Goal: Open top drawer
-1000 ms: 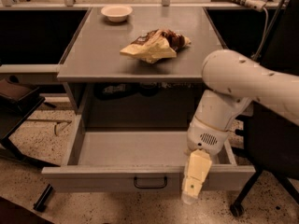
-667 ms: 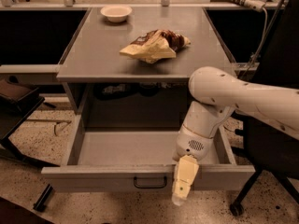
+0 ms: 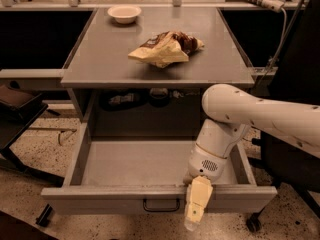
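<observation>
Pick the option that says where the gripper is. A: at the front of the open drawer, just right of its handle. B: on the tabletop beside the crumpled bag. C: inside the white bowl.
A: the gripper hangs over the front panel of the pulled-out top drawer, just right of the black handle.

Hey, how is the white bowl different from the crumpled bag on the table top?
The bowl is round, pale and upright at the back left of the table top; the bag is crumpled, yellow-brown, lying nearer the middle. The bowl looks smaller than the bag. Both rest on the table top, apart from each other, above the hand, which hangs at the front of the open top drawer, right of its handle.
</observation>
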You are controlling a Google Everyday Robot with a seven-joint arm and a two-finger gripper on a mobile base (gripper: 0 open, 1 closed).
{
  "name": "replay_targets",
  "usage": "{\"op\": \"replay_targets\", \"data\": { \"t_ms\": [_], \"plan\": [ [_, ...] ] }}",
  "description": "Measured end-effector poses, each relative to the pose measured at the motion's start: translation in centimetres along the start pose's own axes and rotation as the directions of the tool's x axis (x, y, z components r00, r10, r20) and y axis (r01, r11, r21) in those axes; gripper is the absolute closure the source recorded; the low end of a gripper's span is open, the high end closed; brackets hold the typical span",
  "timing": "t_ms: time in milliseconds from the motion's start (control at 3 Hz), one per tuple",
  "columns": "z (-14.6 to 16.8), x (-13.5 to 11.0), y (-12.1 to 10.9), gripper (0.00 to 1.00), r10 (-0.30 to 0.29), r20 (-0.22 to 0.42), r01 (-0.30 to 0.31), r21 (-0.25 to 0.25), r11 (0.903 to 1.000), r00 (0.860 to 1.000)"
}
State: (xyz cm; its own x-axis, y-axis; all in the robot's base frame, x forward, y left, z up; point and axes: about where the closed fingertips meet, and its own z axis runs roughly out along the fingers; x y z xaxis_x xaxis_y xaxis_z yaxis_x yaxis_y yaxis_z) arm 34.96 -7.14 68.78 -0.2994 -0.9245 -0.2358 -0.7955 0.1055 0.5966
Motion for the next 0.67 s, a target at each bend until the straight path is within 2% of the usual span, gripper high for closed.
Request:
{"op": "replay_targets", "data": {
  "t_ms": [333,667],
  "plan": [
    [0.02,1.41,3.02,0.00,0.045,-0.013,-0.045,-0.019,0.9988,0.999],
    [0.02,1.38,3.00,0.00,0.045,-0.013,-0.045,-0.019,0.9988,0.999]
  ]
}}
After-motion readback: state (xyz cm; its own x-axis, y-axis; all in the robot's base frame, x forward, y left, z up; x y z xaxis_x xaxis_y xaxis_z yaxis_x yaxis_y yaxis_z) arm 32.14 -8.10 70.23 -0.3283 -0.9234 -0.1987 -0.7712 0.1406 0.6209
